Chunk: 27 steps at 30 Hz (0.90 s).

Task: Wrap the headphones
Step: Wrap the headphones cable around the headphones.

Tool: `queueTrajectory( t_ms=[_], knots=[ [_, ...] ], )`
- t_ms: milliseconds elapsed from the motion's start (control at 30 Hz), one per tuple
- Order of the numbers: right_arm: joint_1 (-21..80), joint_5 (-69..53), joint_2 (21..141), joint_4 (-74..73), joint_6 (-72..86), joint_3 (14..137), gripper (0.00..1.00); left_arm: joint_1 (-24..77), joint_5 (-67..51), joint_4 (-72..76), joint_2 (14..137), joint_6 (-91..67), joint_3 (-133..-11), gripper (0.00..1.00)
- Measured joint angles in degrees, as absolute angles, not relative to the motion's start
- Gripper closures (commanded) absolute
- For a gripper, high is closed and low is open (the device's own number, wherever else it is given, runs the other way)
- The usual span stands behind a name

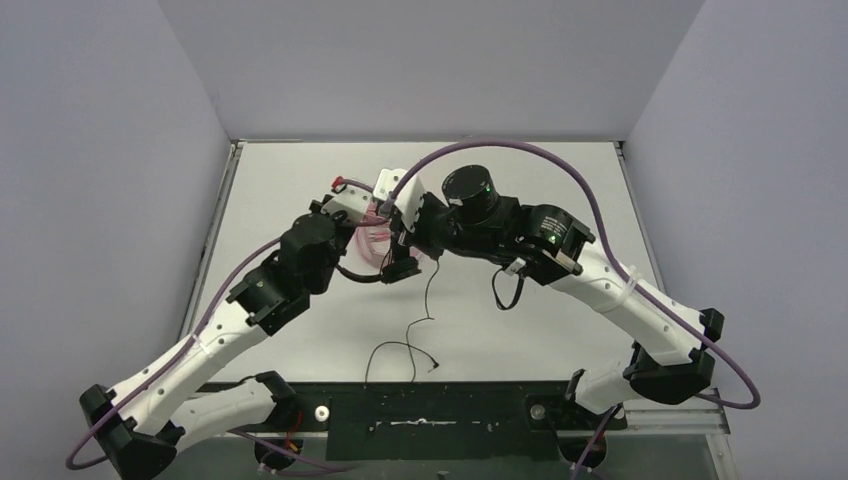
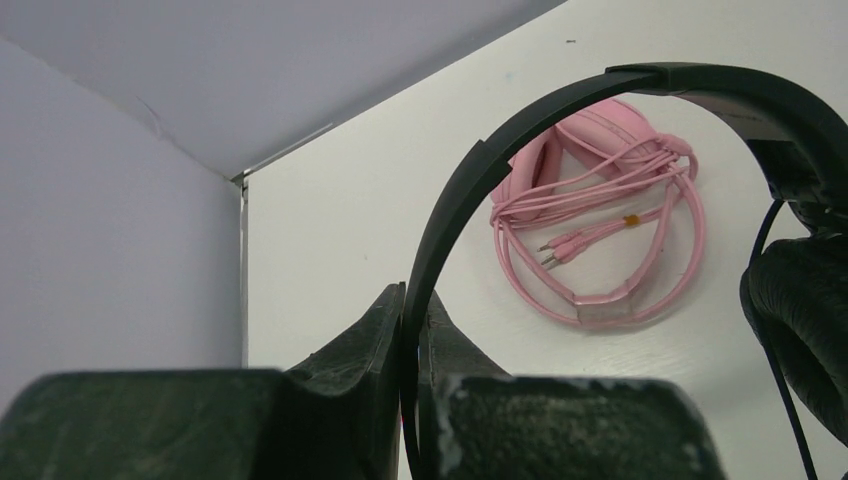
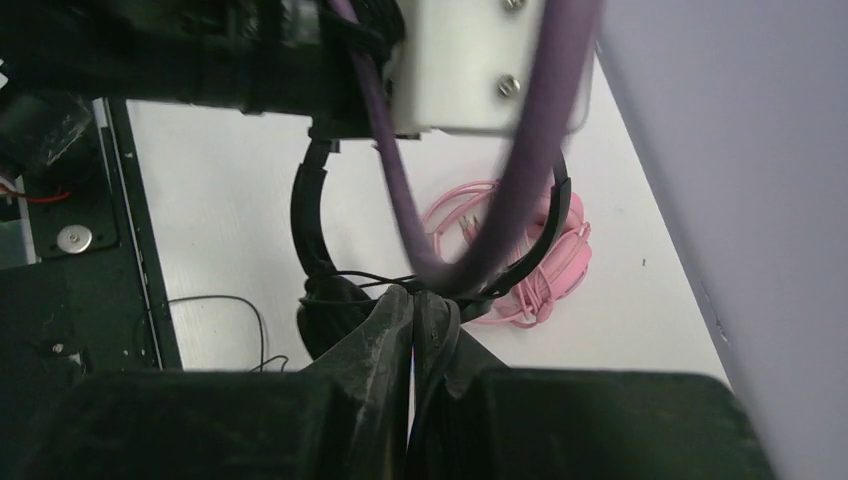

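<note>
The black headset [image 2: 560,95] is held aloft; its cable [image 1: 428,300] is not yet wound.
Left jaws grip the band and right jaws are closed on the cable by an ear cup, above mid-bench [image 1: 560,330]. The pink headset [image 2: 610,125] lies coiled farther back. Next: loop the trailing cable around the band.
</note>
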State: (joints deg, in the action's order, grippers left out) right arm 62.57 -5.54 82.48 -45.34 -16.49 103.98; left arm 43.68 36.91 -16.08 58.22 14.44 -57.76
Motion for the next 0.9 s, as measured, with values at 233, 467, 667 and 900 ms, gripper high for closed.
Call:
queueTrajectory(
  t_ms=[233,467,667,900],
  knots=[
    [53.0,-20.5,84.2,-47.2,-19.7,104.6,1.00,45.2,31.0,-17.2,47.7,13.7,-54.1,1.00],
    [46.4,-28.0,84.2,-45.3,-19.5,103.2,1.00,45.3,23.9,-19.5,45.1,9.6,-53.9,1.00],
    [41.3,-30.5,84.2,-41.7,-16.1,98.3,0.98,45.3,19.6,-21.3,42.7,5.2,-53.9,1.00],
    [38.5,-31.8,84.0,-35.3,-10.8,91.7,0.92,45.3,16.9,-22.1,40.0,-1.1,-53.9,1.00]
  ],
)
